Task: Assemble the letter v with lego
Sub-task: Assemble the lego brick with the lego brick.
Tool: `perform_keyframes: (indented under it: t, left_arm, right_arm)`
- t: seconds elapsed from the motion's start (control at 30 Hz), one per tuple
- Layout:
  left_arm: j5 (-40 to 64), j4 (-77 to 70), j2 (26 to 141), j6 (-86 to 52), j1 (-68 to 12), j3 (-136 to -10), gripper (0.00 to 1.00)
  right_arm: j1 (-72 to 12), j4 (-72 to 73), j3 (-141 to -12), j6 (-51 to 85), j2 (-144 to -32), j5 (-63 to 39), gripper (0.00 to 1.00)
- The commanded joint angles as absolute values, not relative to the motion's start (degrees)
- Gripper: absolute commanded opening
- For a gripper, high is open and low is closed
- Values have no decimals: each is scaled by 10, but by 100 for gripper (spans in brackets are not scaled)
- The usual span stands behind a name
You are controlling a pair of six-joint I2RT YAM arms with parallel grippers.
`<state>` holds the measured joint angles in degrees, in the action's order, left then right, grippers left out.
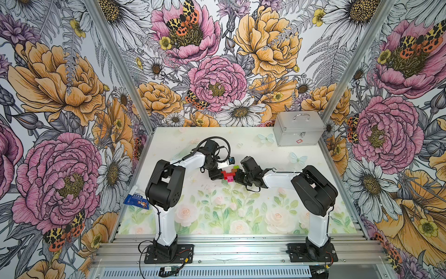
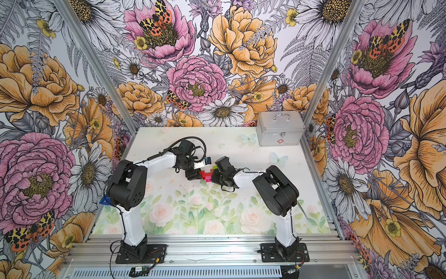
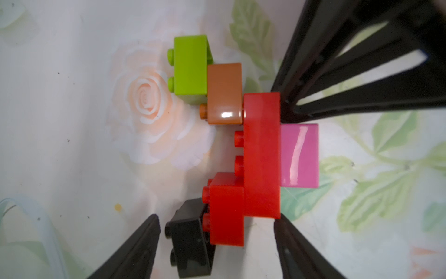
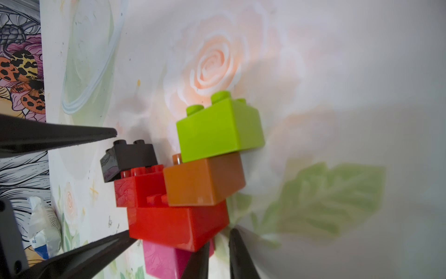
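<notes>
- Left wrist view shows you the letter v (image 3: 261, 169) lying flat on the table (image 3: 72, 120), right between your two grippers.
- Its point is the pink brick (image 3: 299, 155), joined to one long side of the long red brick (image 3: 261, 120).
- From the long red brick, one arm steps out through the orange-brown brick (image 3: 224, 94) to the lime-green brick (image 3: 190, 70).
- The other arm steps out through the square red brick (image 3: 226, 210) to the black brick (image 3: 190, 246).
- The black brick sits skewed on the square red brick's studs, not in line with it.
- Your left gripper (image 3: 216, 217) stands open and grips nothing.
  - The black brick and the square red brick lie between its fingers.
  - One fingertip is just beside the black brick with a gap showing.
  - The other fingertip is at the near end of the long red brick, and you cannot tell whether it touches.
- Your right gripper (image 4: 220, 236) is slightly open with nothing held between its fingers.
  - Its tips are at the corner where the other end of the long red brick meets the pink brick.
  - You cannot tell whether the tips touch either brick.
- In a top view, the silver metal case (image 1: 299, 131) stands shut, well beyond the right gripper at the table's far corner.
- A blue packet (image 1: 135, 199) lies well to the left of the left gripper, at the table's edge beside that arm.
</notes>
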<state>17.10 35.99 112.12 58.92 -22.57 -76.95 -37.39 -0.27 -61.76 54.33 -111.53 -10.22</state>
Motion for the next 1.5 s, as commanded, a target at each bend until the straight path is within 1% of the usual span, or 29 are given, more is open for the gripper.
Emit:
perform_keyframes:
  t: [0.0, 0.2, 0.57, 0.63, 0.87, 1.3, 1.47]
  left_arm:
    - [195, 368, 1132, 593, -220, -786, 76]
    - [195, 373, 1142, 595, -220, -788, 72]
    - [183, 381, 1144, 598, -217, -793, 72]
    - [182, 383, 1145, 597, -216, -795, 68]
    - [175, 384, 1151, 592, -217, -800, 67]
    - [155, 386, 1167, 581, -221, -813, 62]
    - [159, 386, 1168, 586, -221, -812, 62]
  right_arm:
    - [-369, -10, -631, 527, -1129, -112, 19]
    - [-368, -11, -635, 525, -1132, -118, 19]
    - [-362, -14, -637, 520, -1132, -120, 19]
    - [-361, -14, -637, 520, -1132, -120, 19]
    - [-361, -14, -637, 523, -1133, -120, 19]
    - [-361, -14, -640, 525, -1135, -119, 19]
    - [-361, -14, -641, 520, -1136, -121, 19]
